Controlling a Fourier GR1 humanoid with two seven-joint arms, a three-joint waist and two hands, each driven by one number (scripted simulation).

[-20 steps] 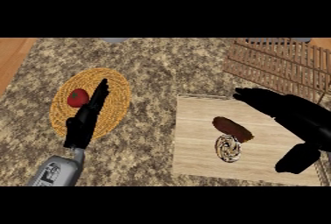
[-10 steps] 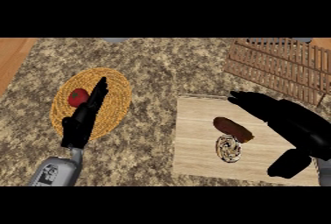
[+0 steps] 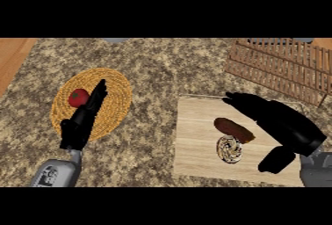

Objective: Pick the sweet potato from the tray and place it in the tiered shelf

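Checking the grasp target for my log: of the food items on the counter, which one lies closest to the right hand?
The brown sweet potato on the wooden tray, just beside the right hand. The swirled pastry lies slightly lower; the red tomato sits on the woven mat.

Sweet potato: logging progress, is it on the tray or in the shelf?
On the tray: the sweet potato lies there beside the open right hand.

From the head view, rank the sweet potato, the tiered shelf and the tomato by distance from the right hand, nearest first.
1. Sweet potato: on the tray, just left of the right hand.
2. Tiered shelf: beyond the hand, upper right.
3. Tomato: far left, on the woven mat.
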